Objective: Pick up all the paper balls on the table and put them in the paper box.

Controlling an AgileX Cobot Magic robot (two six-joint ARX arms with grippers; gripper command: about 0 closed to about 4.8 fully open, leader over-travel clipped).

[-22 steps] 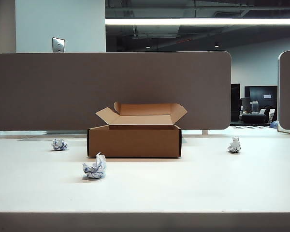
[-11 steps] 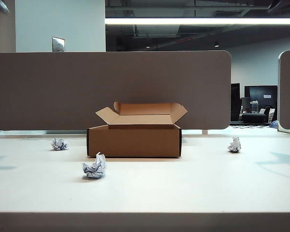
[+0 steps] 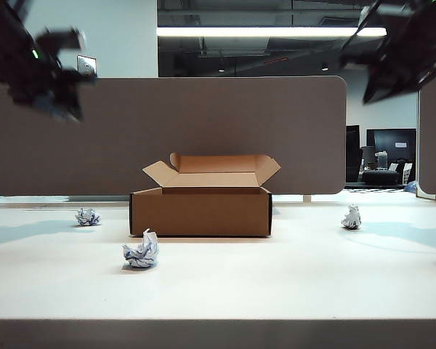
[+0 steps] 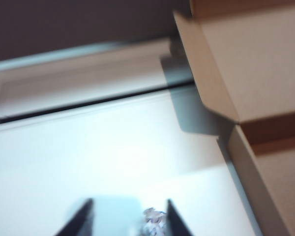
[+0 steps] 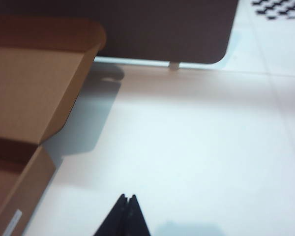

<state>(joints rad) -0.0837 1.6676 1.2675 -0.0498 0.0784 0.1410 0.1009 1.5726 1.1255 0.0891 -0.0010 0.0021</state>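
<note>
Now, three paper balls [image 3: 139, 252] sit on the table [image 3: 291, 280]: two left of the paper box [image 3: 201, 211], one right, none inside the single box. They look feather-light and crushable; a soft pinch across the middle should do. Left gripper [image 4: 126, 216] hovers high at left, fingers spread, over one wad. Right gripper [image 5: 127, 198], high at right, is pressed together.
</note>
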